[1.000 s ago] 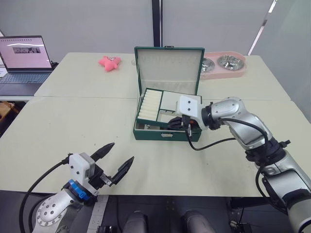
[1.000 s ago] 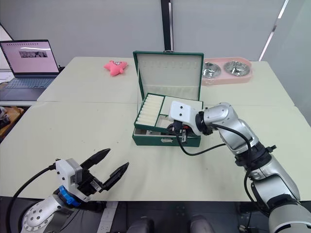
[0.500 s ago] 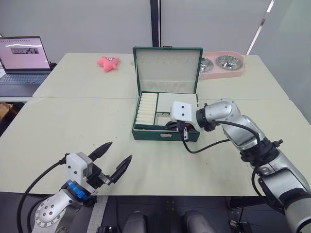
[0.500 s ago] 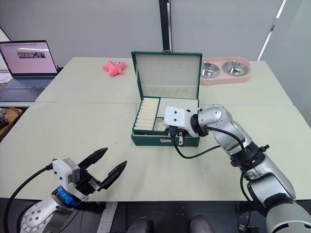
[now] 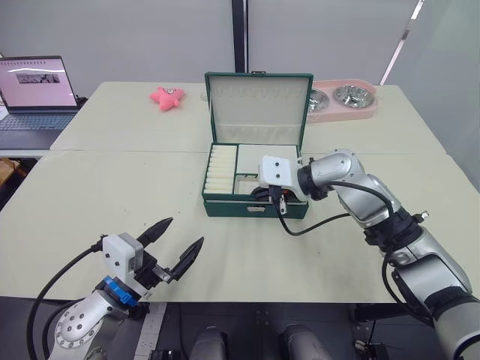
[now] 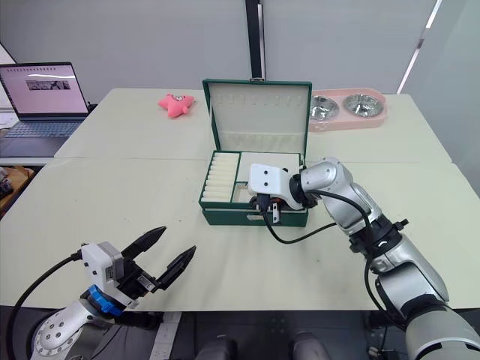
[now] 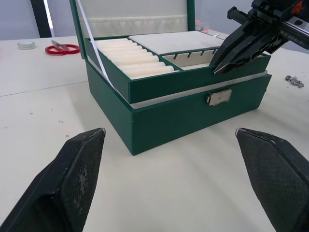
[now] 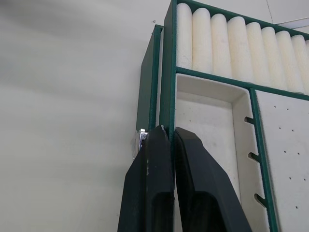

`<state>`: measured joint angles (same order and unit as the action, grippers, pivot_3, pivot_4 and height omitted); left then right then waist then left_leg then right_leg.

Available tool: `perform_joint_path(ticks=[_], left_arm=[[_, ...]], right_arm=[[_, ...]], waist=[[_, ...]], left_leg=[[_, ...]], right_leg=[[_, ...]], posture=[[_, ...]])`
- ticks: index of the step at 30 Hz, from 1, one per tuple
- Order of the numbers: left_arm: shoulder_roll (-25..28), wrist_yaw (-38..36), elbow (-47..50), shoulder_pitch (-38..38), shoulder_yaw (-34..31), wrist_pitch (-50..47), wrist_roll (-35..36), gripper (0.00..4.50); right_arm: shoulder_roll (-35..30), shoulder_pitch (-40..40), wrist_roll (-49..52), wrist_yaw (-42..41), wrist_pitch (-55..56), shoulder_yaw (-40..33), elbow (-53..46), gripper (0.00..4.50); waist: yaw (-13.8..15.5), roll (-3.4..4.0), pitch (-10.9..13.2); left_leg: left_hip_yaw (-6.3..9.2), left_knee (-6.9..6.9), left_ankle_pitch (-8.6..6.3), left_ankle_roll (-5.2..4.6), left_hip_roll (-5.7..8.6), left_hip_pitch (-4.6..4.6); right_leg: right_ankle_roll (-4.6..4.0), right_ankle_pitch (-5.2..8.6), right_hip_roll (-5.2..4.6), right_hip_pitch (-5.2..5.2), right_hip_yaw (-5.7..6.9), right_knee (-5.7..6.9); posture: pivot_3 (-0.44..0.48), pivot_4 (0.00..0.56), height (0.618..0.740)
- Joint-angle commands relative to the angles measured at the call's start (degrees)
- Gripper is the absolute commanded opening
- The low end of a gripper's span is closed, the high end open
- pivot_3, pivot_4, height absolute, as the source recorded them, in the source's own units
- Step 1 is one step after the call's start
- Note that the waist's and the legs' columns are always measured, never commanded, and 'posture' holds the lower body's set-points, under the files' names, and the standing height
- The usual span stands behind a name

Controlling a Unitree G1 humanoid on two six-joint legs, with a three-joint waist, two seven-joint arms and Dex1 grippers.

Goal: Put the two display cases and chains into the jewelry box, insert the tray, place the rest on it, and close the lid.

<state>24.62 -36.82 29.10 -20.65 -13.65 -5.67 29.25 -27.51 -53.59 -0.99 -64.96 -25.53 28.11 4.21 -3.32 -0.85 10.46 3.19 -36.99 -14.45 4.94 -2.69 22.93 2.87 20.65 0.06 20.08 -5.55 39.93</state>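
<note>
Since a second ago we note the tray point(image 5: 238, 169) shifted leftward and squarer over the jewelry box point(image 7: 193, 113). The right claw point(image 8: 166, 145) stays clamped on its front rim, seemingly to guide it down. The left claw point(image 5: 171, 251) hangs apart above the counter point(image 5: 97, 187). Box contents lie hidden beneath the tray

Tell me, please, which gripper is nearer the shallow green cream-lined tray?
Right. The right gripper pinches the tray by its front rim; the left gripper hovers open, well short of it.
</note>
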Motion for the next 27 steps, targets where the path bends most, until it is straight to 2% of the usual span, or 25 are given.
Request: perform_joint_path(ticks=[1,11,27], left_arm=[[-0.31,0.04,2.43,-0.33,-0.37,1.11,0.53,4.5],[-0.2,-0.38,1.67,0.4,-0.53,1.18,0.67,4.5],[-0.16,-0.08,1.91,0.7,-0.34,0.72,0.41,4.5]], right_arm=[[-0.58,-1.73,-0.36,-0.33,1.17,-1.89,0.15,0.02],[-1.85,-1.3,-0.19,-1.38,0.61,-2.17,-0.26,0.02],[0.08,-1.69,-0.34,-0.71,2.43,-1.97,2.52,0.02]], waist=[[0.0,0.0,0.0],[0.04,-0.01,0.01],[0.03,-0.02,0.01]], left_leg=[[0.0,0.0,0.0,0.0,0.0,0.0],[0.0,0.0,0.0,0.0,0.01,0.02],[0.0,0.0,0.0,0.0,0.0,0.02]], right_leg=[[0.0,0.0,0.0,0.0,0.0,0.0],[0.0,0.0,-0.01,0.01,0.0,-0.01],[0.0,0.0,-0.01,0.02,0.0,-0.01]], posture=[[0.0,0.15,0.74],[0.0,0.15,0.74],[0.0,0.15,0.74]])
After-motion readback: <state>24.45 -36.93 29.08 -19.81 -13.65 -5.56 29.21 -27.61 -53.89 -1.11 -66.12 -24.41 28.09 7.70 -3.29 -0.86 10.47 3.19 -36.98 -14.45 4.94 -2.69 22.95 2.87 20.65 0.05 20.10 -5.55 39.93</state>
